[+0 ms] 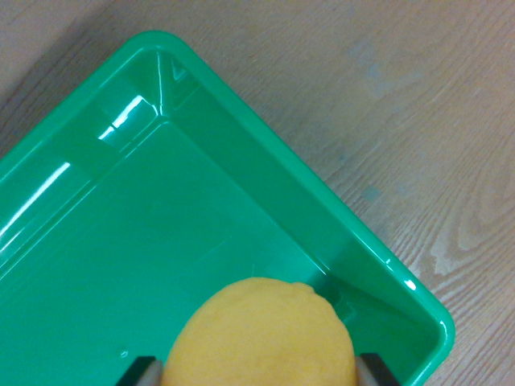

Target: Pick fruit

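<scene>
A yellow lemon-like fruit fills the bottom centre of the wrist view. My gripper is shut on it, with one dark fingertip at its left and the other at its right, both cut off by the frame's bottom edge. The fruit sits over the inside of a green plastic bin, near the bin's right-hand corner. I cannot tell whether the fruit touches the bin floor or hangs above it.
The bin's floor shows nothing else in it. Its rim runs diagonally from the top left to the bottom right. Beyond the rim lies a wooden tabletop with a few pale marks.
</scene>
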